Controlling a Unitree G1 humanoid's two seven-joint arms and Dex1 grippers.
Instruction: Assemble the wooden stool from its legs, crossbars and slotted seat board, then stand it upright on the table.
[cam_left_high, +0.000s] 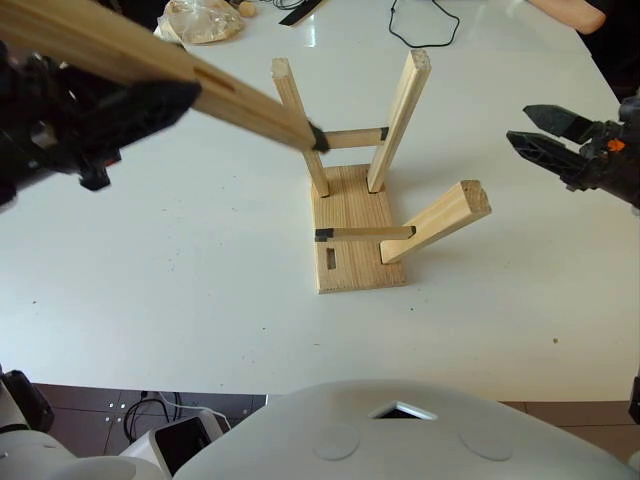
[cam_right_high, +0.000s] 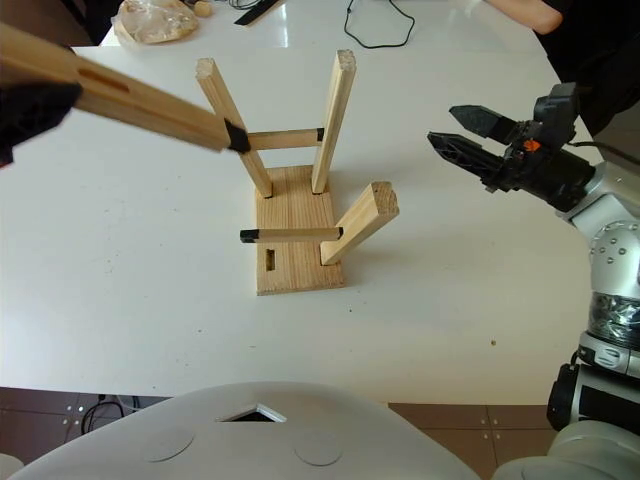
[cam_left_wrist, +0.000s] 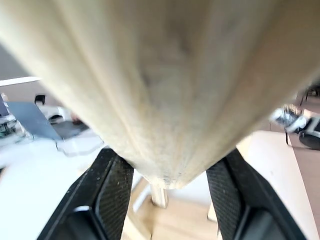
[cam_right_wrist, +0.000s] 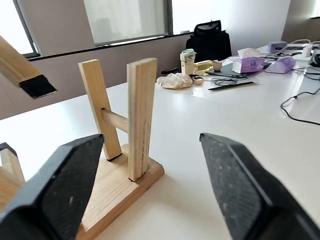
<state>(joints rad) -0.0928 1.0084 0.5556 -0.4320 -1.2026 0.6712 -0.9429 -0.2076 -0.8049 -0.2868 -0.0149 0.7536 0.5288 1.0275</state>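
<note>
Left eye view: 3 legs (cam_left_high: 398, 120) stood in the seat board (cam_left_high: 352, 268); left jaws pinched the 4th leg (cam_left_high: 130, 55), right jaws spread.

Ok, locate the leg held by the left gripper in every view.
Left eye view: leg slants from upper left to centre.
Right eye view: leg, same slant.
Left wrist view: leg clamped between the fingers.
Right wrist view: its dark tip beside the upright legs.
Shared landmark: seat board.
</note>
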